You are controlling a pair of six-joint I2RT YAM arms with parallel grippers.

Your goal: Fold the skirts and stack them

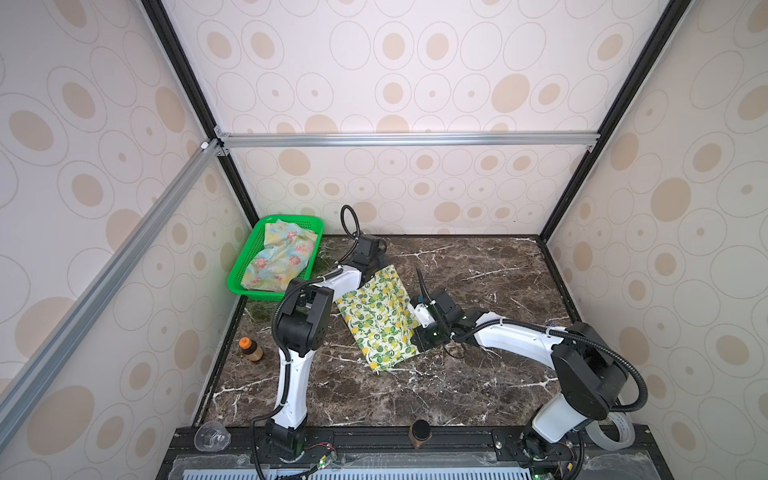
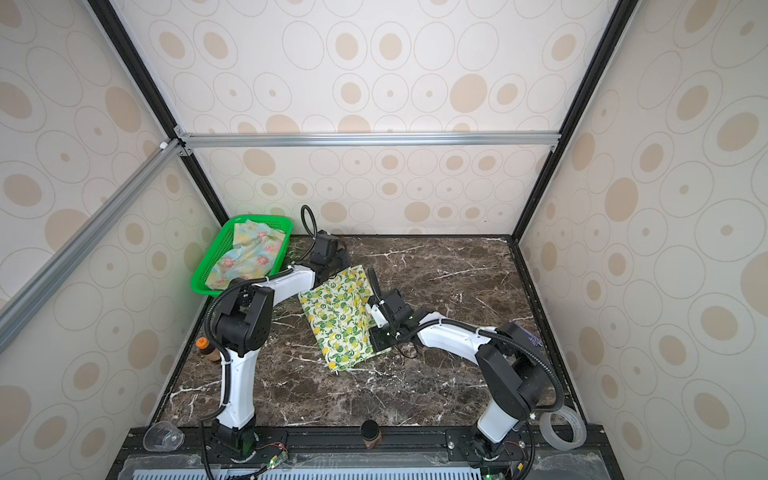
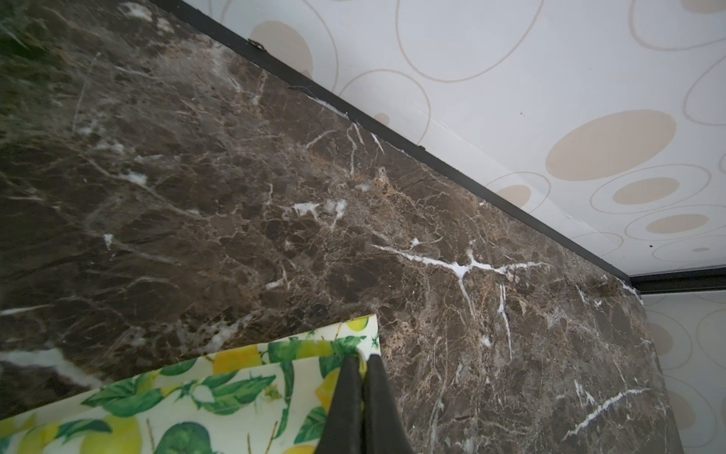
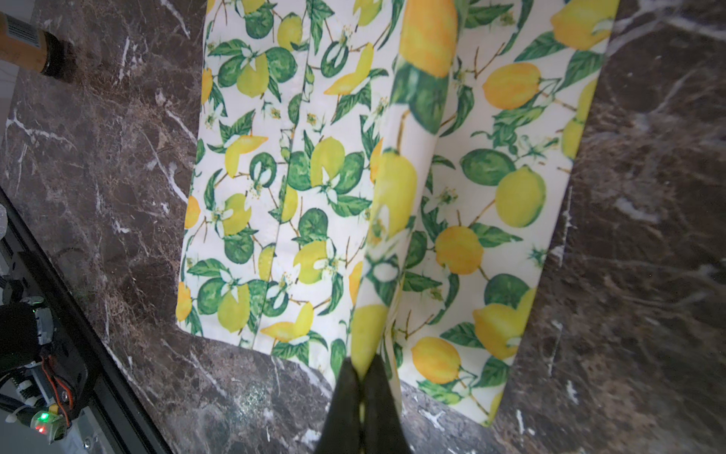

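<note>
The lemon skirt (image 1: 380,320) lies on the dark stone table (image 1: 478,374), near the middle and a bit to the left. It is cream with yellow lemons and green leaves. In both top views it looks like a long strip that lies slanted (image 2: 340,320).

The left tool (image 3: 363,357) is at the far corner of the lemon skirt (image 3: 196,408). Its two black fingers are pressed together with the cloth edge pinched between them. That corner sits low, close to the table.

The right tool (image 4: 363,363) is at the right-hand side of the strip. Its fingers are pressed together too, and they pinch a fold of the lemon skirt (image 4: 353,177). The fold stands up like a little ridge, while the cloth on both sides of it lies flat.

The flower skirt (image 1: 278,257) is blue and yellow with pink flowers. It lies crumpled in the green basket (image 1: 235,286) in the far left corner, apart from the lemon skirt.

A little bottle with an orange cap (image 1: 249,349) stands by the left wall. A clear cup (image 1: 212,436) and a roll of tape (image 1: 611,436) rest at the front.
</note>
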